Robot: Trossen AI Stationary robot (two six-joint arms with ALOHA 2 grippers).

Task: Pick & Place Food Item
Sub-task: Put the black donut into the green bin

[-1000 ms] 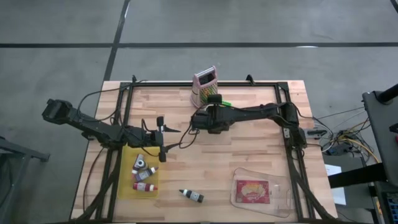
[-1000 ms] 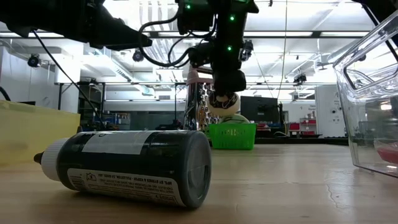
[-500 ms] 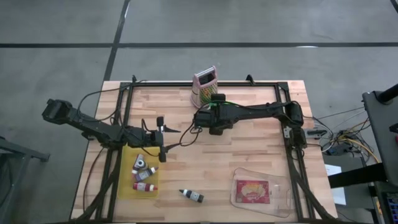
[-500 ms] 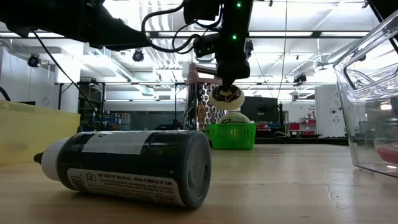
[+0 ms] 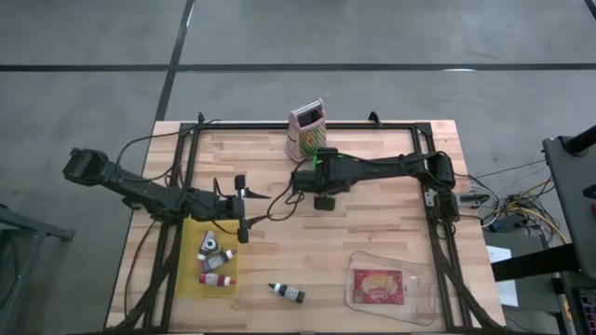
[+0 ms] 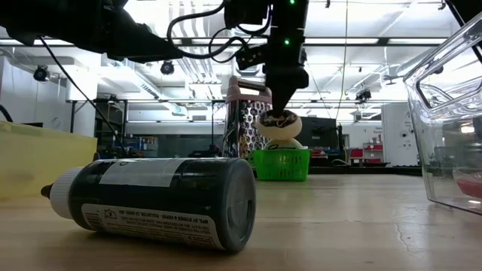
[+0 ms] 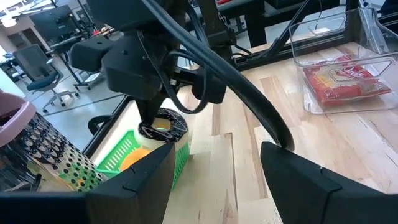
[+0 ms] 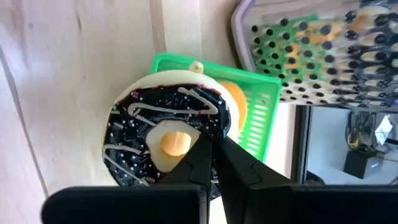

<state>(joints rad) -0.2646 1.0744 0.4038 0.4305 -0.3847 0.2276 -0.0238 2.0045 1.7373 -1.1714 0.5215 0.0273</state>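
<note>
A chocolate-frosted doughnut (image 8: 155, 134) with white drizzle hangs under my right gripper (image 5: 321, 184), which is shut on it. It is just above a green basket (image 8: 252, 118) that stands in front of a pink-topped grater (image 5: 305, 126). The doughnut also shows in the low view (image 6: 277, 124) and the left wrist view (image 7: 163, 124). An orange item (image 7: 134, 160) lies in the basket. My left gripper (image 5: 244, 199) is open and empty over the table's left middle. My right gripper is shut on the doughnut's ring (image 8: 198, 127) right beside the hole. The fingers (image 8: 233, 165) come from above and hide the exact place of contact. The doughnut hangs tilted below them (image 6: 277, 124), lifted clear of the basket (image 6: 280, 163).
A yellow tray (image 5: 191, 279) with small bottles sits at the near left. A dark bottle (image 5: 289, 294) lies on its side near the front edge. A clear container (image 5: 424, 298) with a red packet stands at the near right. Bare wood lies between them.
My right gripper has gone a little toward the table's front edge with the doughnut, which stays lifted clear of the basket and has sunk slightly.
</note>
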